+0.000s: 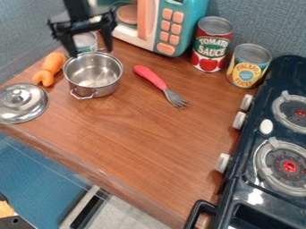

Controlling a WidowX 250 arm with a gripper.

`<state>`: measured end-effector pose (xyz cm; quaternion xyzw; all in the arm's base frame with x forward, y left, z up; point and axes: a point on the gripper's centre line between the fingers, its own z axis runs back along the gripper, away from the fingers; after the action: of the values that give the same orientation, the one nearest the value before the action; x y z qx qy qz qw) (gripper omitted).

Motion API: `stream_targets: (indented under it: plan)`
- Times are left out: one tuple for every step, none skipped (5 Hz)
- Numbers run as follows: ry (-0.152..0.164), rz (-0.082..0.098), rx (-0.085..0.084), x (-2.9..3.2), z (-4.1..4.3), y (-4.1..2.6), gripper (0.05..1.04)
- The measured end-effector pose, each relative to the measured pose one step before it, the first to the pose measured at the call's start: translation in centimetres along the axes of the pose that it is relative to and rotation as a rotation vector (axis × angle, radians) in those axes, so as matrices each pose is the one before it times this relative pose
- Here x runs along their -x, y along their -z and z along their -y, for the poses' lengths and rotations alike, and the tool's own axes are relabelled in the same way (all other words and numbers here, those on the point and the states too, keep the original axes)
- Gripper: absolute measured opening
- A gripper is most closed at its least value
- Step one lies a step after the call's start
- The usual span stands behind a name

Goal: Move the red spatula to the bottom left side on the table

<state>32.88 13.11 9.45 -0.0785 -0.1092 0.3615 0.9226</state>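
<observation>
Carrying the toy kitchenware, the wooden surface (137,134) runs between the stove (245,147) on the right and the wall on the left. The microwave (194,18) stands at the far side, probably as backdrop, with the tomato sauce can (210,44) and the pineapple can (248,67) upright to its right, out of the likely path. The open pot (95,87) sits far left; its lid (21,105) lies knob up near the left edge, perhaps set aside to leave the pot open. That lid could crowd the near-left goal. What the task calls a red spatula looks like a red-handled fork (160,85), flat right of the pot, its handle toward the microwave and tines toward the near right; the handle seems the easier part to grasp. The orange toy (51,67) rests left of the pot.

At the far left, the gripper (90,52) hangs over the pot's far rim, fingers wide apart, holding nothing; whether it touches the rim I cannot tell.
</observation>
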Motion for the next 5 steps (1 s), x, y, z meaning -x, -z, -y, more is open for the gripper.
stream_targets:
  plan:
    - [-0.0952, 0.0184, -0.0550, 0.324, 2.677, -0.781, 1.001]
    - [-0.2010, -0.0336, -0.0427, 0.330, 1.824, 0.961, 1.001]
    - [-0.1335, -0.0525, -0.0419, 1.745, 1.785, 2.711, 1.001]
    - [-0.0126, -0.0199, -0.0425, 0.998, 1.232, 2.527, 1.001]
    - [0.0439, 0.0110, -0.0315, 0.487, 1.242, 1.830, 1.001]
